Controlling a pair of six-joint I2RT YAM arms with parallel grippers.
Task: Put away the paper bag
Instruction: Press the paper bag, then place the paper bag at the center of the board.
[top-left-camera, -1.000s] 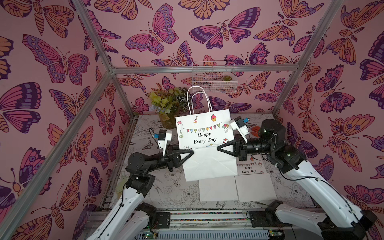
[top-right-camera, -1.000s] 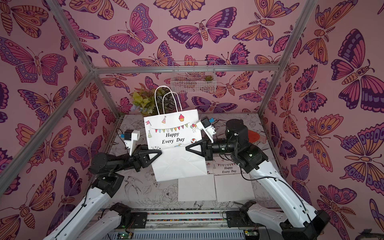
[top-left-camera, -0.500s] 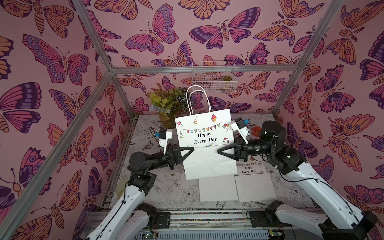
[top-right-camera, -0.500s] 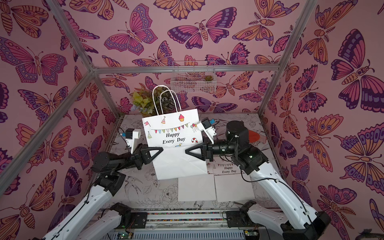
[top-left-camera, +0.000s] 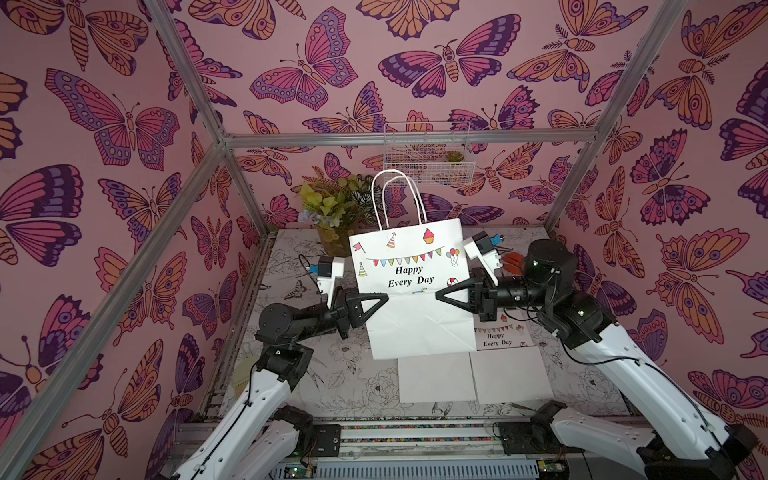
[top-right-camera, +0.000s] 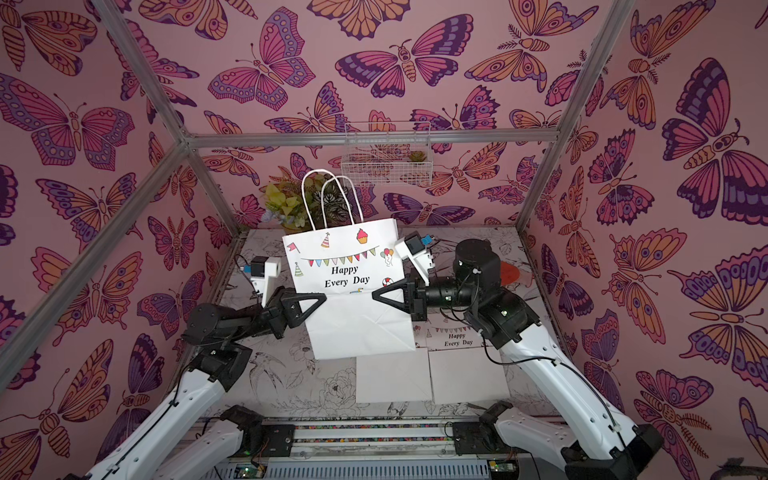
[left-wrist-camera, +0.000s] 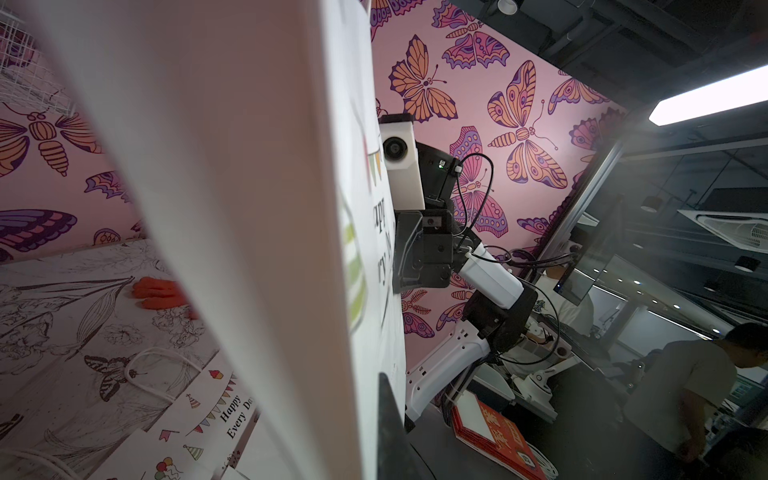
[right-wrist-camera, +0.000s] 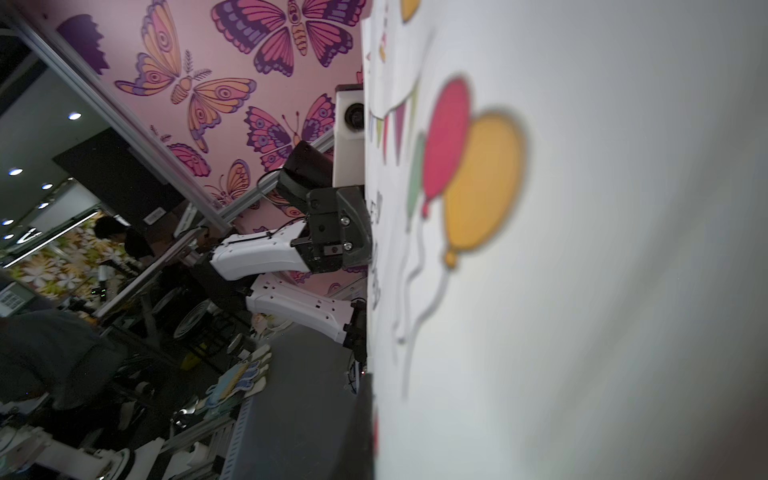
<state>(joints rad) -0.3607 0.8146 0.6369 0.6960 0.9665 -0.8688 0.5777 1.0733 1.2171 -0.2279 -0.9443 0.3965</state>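
Left claw, right claw on paper bag; its handles only overhead.

In both wrist views the paper bag fills much of the frame, so close that we see only part of its print. In both top views it covers part of the plant and part of 1 flat bag on the worktop. The right arm hides most of an orange object; we cannot name it. The contents of the wire basket are too small for us to tell.
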